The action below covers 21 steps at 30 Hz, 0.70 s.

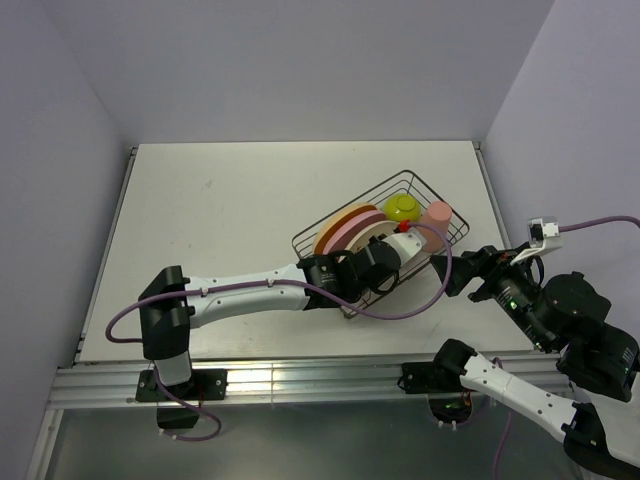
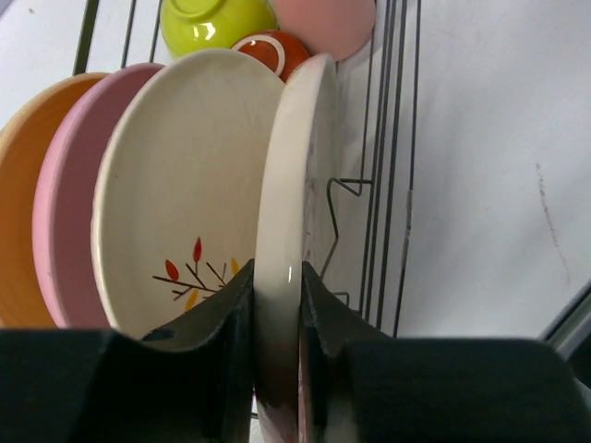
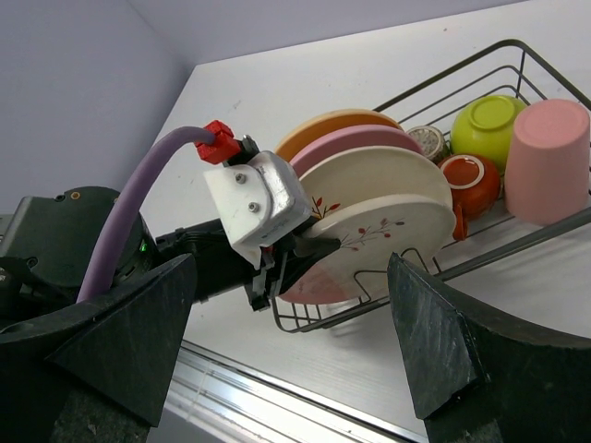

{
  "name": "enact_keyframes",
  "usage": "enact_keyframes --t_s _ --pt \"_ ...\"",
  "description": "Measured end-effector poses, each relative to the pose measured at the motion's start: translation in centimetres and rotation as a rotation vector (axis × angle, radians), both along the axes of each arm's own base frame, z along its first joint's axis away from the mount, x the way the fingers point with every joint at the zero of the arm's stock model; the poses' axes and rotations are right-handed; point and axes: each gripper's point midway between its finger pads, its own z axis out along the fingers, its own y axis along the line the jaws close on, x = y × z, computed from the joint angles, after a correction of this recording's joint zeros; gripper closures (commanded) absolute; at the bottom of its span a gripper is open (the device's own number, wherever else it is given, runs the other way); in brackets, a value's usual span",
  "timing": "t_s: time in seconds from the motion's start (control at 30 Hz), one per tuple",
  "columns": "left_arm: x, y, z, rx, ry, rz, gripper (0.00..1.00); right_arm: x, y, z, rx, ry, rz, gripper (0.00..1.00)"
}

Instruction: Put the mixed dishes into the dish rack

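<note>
The black wire dish rack [image 1: 412, 177] stands at the table's right middle. In it stand an orange plate [image 3: 332, 125], a pink plate [image 3: 360, 140] and a cream-yellow plate [image 3: 379, 171], with a small grey cup [image 3: 427, 140], a lime-green bowl [image 3: 489, 120], an orange-red mug [image 3: 471, 180] and a salmon cup [image 3: 545, 157] behind. My left gripper [image 2: 277, 277] is shut on the rim of the pink-cream twig-patterned plate [image 2: 291, 175], which stands upright in the rack's near end beside the cream-yellow plate [image 2: 175, 203]. My right gripper [image 3: 291, 341] is open and empty, just right of the rack's near corner.
The white table [image 1: 220, 220] reaches left and behind the rack. An aluminium rail [image 1: 300, 375] runs along the near edge. The left arm's purple cable [image 1: 440, 275] loops between the rack and my right gripper [image 1: 452, 272]. Walls close in the back and sides.
</note>
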Motion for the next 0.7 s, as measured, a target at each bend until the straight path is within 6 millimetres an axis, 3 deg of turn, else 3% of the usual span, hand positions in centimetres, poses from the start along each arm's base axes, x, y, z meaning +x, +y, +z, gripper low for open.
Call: enact_keyframes --t_s 0.03,0.13,0.3,0.57,0.7 --pt "0.1 0.0 0.0 0.002 -0.003 0.002 0.58 0.0 0.0 0.0 0.000 0.000 0.000 0.09" --pt "1.0 -0.1 0.6 -0.027 -0.012 0.025 0.49 0.0 0.1 -0.2 -0.001 0.004 0.005 0.09" --pt "2.5 0.6 1.1 -0.041 -0.030 0.074 0.39 0.0 0.4 -0.6 -0.006 0.013 0.014 0.09" --pt "2.9 0.8 1.8 -0.070 -0.039 0.105 0.34 -0.1 0.5 -0.6 -0.006 0.015 0.020 0.09" --pt "2.9 1.7 4.0 -0.116 -0.057 0.128 0.31 0.0 0.5 -0.8 -0.009 0.018 0.020 0.09"
